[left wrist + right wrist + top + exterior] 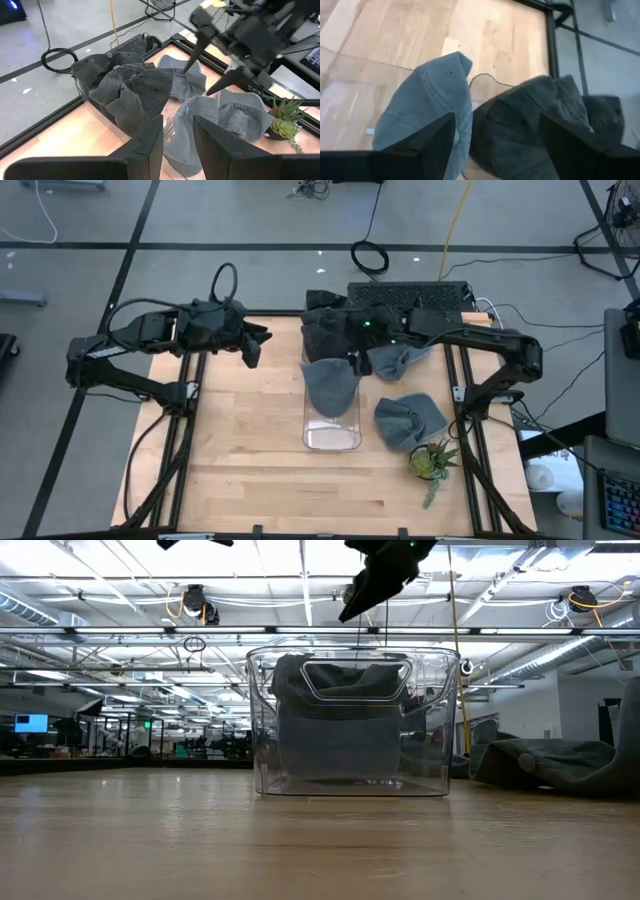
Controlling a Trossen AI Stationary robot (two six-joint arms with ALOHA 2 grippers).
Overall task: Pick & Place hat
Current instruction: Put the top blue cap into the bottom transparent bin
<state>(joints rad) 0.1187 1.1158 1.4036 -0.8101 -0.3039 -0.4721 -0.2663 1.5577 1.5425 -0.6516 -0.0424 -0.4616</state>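
A grey-blue fabric hat [329,385] lies in the middle of a clear rectangular plastic bin [331,435]; in the low view the hat [340,715] shows through the bin's [262,720] wall. A darker grey hat [322,335] sits bunched at the bin's far end, touching the first. Just beside the bin, toward the right arm, a second grey-blue hat [398,360] lies on the light wooden surface [240,460], and a third crumpled one [409,420] rests nearer, close to a small green potted plant [432,462].

The right claw [358,358] hovers above the bin's far end, its fingers [434,142] spread wide and holding nothing, the hats below them. The left claw [252,345] waits raised over the surface's far left part, fingers [150,145] apart with a narrow gap, empty. A black keyboard [408,293] lies beyond the surface's far edge.
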